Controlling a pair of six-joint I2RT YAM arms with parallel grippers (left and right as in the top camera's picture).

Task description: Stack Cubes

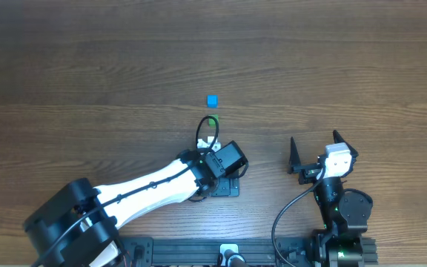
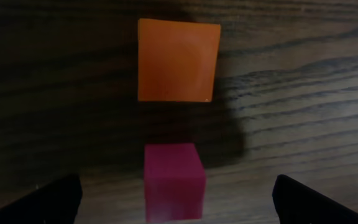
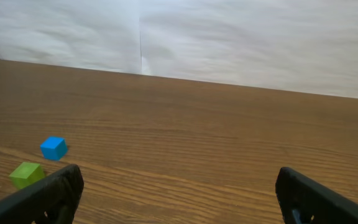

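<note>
— Where do the cubes lie?

— Take the blue cube [image 1: 212,101] as the mark. It sits alone on the wooden table [image 1: 87,67]. The green cube [image 1: 212,122] lies near it, on the side toward the arms' bases, and the two do not touch.

— And the left pincer [image 2: 176,186]?

— It is below the green cube in the top view, farther from the blue cube. Its fingers are spread wide, holding nothing. Its own camera shows a magenta cube [image 2: 174,182] standing on the table between the two fingers, touched by neither. An orange cube [image 2: 178,60] lies beyond the magenta one with a strip of bare wood between them. How those two sit from the blue cube I cannot tell, since the arm covers them from above.

— The right one?

— The right pincer [image 1: 315,148] is well apart from the blue cube, off to the right and nearer the bases. Its fingers are also parted, with only table between them.
</note>
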